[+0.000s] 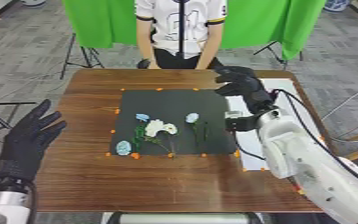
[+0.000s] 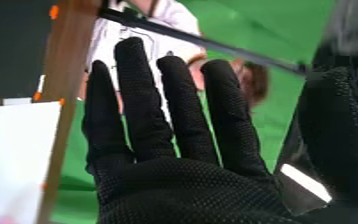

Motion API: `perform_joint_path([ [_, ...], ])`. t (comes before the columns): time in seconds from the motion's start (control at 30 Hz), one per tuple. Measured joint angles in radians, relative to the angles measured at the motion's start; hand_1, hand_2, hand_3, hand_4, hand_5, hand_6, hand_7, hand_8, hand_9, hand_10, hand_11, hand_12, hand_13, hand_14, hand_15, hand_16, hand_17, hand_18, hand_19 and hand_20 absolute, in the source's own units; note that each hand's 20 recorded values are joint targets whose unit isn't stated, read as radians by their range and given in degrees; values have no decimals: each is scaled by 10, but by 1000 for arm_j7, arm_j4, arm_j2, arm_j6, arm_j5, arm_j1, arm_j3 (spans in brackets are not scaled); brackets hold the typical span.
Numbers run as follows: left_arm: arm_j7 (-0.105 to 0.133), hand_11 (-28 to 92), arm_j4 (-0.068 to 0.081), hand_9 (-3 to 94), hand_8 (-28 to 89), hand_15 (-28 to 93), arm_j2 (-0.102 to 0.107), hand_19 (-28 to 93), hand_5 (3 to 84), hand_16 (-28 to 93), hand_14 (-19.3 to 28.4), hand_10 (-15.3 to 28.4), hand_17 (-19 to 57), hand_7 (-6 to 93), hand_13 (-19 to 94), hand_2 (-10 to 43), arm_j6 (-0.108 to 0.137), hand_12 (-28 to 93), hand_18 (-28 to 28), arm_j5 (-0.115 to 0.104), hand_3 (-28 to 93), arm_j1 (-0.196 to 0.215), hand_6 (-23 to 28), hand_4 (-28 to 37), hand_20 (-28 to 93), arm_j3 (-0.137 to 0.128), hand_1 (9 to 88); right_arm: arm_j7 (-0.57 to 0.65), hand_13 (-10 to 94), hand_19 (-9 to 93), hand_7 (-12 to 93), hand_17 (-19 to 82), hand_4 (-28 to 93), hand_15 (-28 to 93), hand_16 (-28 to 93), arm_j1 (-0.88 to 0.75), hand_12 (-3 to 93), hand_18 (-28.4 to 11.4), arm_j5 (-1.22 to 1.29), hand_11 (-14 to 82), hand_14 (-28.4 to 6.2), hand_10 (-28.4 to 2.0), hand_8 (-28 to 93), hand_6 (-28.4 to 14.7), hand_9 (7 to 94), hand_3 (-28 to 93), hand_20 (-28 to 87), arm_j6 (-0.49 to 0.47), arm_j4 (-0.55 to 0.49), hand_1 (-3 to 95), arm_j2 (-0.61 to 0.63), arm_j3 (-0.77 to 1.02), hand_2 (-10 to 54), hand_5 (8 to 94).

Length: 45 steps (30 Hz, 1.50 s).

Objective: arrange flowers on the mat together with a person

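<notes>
Flowers (image 1: 154, 126) lying on the mat (image 1: 158, 105).
Right hand (image 1: 239, 84) at its one o'clock, left hand (image 1: 24, 142) at nine, are showing straight, empty fingers.

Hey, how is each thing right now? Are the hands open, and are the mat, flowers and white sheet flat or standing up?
Black-gloved left hand: open.
Black-gloved right hand: open.
Dark rectangular mat: flat.
White flower cluster: lying down.
Patterned pale-blue oval piece: lying down.
Long white sheet: flat.
</notes>
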Motion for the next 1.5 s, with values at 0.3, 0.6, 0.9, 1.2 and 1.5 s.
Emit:
perform_joint_path([
  [0.3, 18, 164, 0, 285, -83, 377, -8, 339, 310, -31, 193, 137, -93, 93, 181, 77, 1, 113, 172, -4, 755, 23, 35, -264, 143, -17, 191, -120, 392, 473, 129, 93, -253, 316, 123, -227, 141, -241, 378, 78, -216, -169, -117, -7, 461, 788, 141, -44, -7, 161, 13, 187, 63, 450],
  [0.6, 32, 152, 0, 283, -87, 378, -8, 345, 293, -27, 195, 134, -95, 101, 183, 77, 6, 114, 173, -15, 755, 23, 27, -264, 146, -11, 193, -147, 396, 469, 131, 90, -253, 320, 125, -336, 142, -237, 389, 78, -216, -165, -116, -3, 463, 790, 159, -53, -4, 160, 14, 197, 65, 449],
  [0.9, 30, 154, 0, 283, -88, 389, -12, 346, 294, -30, 197, 135, -94, 103, 185, 78, 7, 117, 173, -15, 753, 22, 29, -262, 145, -7, 195, -185, 399, 466, 133, 86, -253, 324, 126, -335, 142, -234, 396, 80, -215, -159, -118, -2, 465, 795, 169, -60, 1, 158, 16, 196, 67, 450],
  [1.2, 31, 155, 0, 284, -88, 393, -11, 347, 295, -34, 197, 135, -94, 102, 186, 78, 7, 116, 173, -15, 754, 22, 30, -261, 145, 2, 196, -206, 402, 462, 133, 85, -254, 325, 126, -331, 142, -233, 412, 79, -214, -159, -119, -1, 466, 803, 174, -67, 1, 156, 24, 200, 66, 450],
  [1.5, 31, 169, 0, 290, -88, 403, -11, 352, 296, -33, 200, 139, -95, 104, 188, 79, 8, 121, 173, -16, 753, 22, 32, -261, 147, 3, 197, -223, 404, 460, 134, 82, -256, 326, 126, -331, 142, -231, 423, 80, -212, -157, -119, 1, 469, 807, 180, -77, 2, 156, 26, 203, 66, 451],
])
